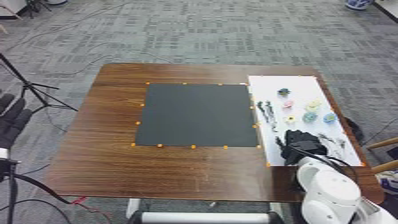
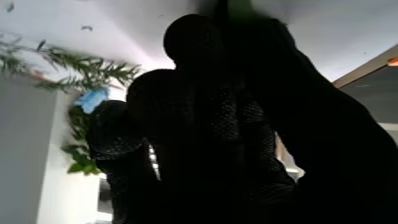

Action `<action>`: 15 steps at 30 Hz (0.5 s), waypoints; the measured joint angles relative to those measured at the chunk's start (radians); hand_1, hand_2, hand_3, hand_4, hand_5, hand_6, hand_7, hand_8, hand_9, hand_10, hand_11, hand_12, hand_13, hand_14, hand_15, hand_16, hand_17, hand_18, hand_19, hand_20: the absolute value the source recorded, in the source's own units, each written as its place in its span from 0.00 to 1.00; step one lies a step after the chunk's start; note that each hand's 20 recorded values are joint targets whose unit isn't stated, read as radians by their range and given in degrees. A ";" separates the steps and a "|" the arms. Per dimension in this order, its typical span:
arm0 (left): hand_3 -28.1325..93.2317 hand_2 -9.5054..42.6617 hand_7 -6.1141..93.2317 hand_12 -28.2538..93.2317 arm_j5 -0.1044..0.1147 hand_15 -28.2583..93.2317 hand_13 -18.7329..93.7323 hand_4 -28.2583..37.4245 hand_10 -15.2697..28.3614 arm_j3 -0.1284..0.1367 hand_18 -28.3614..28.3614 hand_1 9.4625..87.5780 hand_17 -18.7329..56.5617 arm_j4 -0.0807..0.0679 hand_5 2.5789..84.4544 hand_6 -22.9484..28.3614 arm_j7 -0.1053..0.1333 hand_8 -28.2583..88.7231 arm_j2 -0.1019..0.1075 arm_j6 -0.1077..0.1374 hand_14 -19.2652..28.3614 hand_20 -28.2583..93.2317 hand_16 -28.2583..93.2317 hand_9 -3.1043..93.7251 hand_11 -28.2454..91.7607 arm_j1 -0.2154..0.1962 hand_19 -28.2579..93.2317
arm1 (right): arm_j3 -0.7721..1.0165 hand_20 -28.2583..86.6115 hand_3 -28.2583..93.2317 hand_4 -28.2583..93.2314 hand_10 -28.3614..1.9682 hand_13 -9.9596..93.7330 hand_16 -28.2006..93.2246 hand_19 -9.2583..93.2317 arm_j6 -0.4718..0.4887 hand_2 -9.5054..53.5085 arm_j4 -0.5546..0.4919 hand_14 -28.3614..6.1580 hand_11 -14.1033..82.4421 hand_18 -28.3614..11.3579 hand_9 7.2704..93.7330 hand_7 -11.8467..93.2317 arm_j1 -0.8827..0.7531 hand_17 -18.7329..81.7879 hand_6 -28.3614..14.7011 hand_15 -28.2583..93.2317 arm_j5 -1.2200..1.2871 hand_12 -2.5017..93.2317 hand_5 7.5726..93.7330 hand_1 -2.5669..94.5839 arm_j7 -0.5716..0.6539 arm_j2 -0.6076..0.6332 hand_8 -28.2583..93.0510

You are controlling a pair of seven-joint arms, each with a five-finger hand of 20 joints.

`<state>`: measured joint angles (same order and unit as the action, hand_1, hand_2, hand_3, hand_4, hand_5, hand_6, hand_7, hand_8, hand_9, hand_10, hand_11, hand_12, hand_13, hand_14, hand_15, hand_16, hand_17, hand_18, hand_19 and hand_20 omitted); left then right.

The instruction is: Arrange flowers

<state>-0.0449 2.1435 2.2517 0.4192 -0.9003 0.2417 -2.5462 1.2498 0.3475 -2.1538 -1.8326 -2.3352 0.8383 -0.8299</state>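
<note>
White mat (image 1: 306,85) on the brown wood table (image 1: 204,175) has the flowers: just ahead of the R hand (image 1: 302,141) sit a yellow bloom (image 1: 290,119), a pink one (image 1: 288,104) & a dark green one (image 1: 283,92) farther off. Ahead & to its R: pale yellow bloom (image 1: 313,106), blue-green bloom (image 1: 310,117), blue bloom (image 1: 330,118). Dark stems (image 1: 269,114) lie ahead-L of it, more sprigs (image 1: 335,146) just beside it on its R.

Wrist view adds detail: leafy sprays (image 2: 98,65) near the hand, light-blue petals (image 2: 91,100) next to the glove, broad green leaves (image 2: 82,161) by them. Green strip (image 2: 239,9) at the hand's far end; can't tell if held.

R arm (image 1: 329,192) comes in from the bottom edge, hand over mat's near end, back mostly up. It's mostly closed. L hand (image 1: 11,120) is well apart, off the table's L side, fingers loosely extended. Dark grey mat (image 1: 195,115) w/ orange markers lies L of R hand.
</note>
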 measured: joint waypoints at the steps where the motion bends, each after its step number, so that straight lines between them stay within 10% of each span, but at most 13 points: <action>1: 0.79 0.49 0.14 0.33 0.000 0.41 0.36 0.00 0.66 0.001 0.65 0.18 0.22 0.000 0.40 0.60 0.000 0.19 -0.001 0.000 0.68 0.32 0.21 0.35 0.33 -0.001 0.39 | 0.009 0.64 0.80 0.09 0.60 0.85 0.55 1.00 -0.013 0.00 0.000 0.52 0.37 0.04 0.96 0.46 -0.002 0.66 0.62 0.75 0.025 0.50 0.81 0.58 0.000 -0.001 0.42; 15: 0.79 0.48 0.14 0.33 0.002 0.41 0.36 0.00 0.66 0.003 0.65 0.18 0.22 -0.002 0.40 0.60 0.000 0.19 -0.002 -0.001 0.68 0.32 0.21 0.35 0.33 0.000 0.39 | 0.065 0.65 0.84 0.12 0.60 0.86 0.55 1.00 -0.529 0.00 -0.057 0.52 0.43 0.04 0.94 0.51 -0.113 0.68 0.60 0.76 0.527 0.48 0.79 0.55 -0.035 -0.014 0.42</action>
<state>-0.0426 2.1465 2.2498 0.4188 -0.9021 0.2403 -2.5466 1.3151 -0.1819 -2.2108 -1.9456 -1.8087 0.8032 -0.8440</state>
